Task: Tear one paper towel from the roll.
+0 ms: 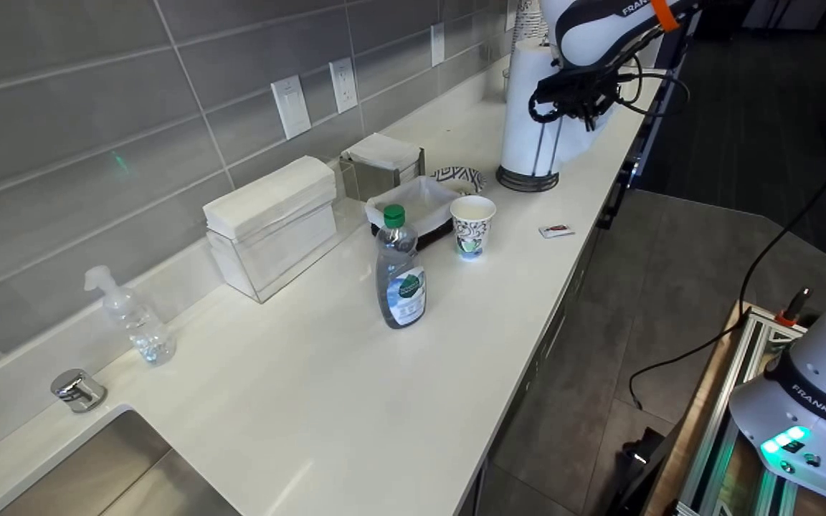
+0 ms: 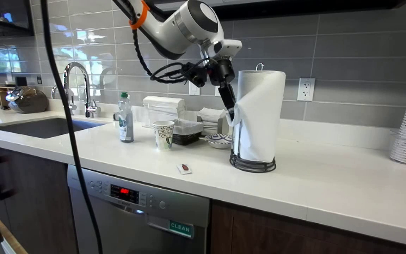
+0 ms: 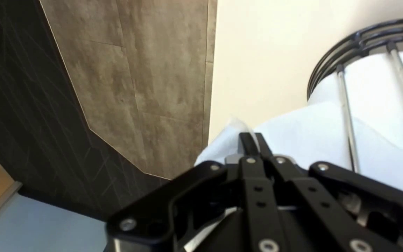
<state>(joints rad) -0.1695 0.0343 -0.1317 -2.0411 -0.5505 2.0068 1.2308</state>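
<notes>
Wrist view and one exterior view show fingers (image 3: 247, 144) pinching towel (image 3: 303, 129).

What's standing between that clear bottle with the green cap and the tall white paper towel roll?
A white paper cup with a swirly pattern stands between the bottle and the roll, in both exterior views.

In an exterior view, you read "FRANKA EMI" on the robot base (image 1: 800, 430), the second word cut off at the view's edge. On the arm (image 1: 599, 36), you read "FRAN" beside the orange band (image 1: 664, 14). On the dishwasher (image 2: 139, 215), a green sign (image 2: 181, 228) shows you "CLEAN" in white capitals. You cannot resolve the red characters on the display (image 2: 124, 194) or the print on the bottle (image 1: 397, 265) label (image 1: 407, 295).
</notes>
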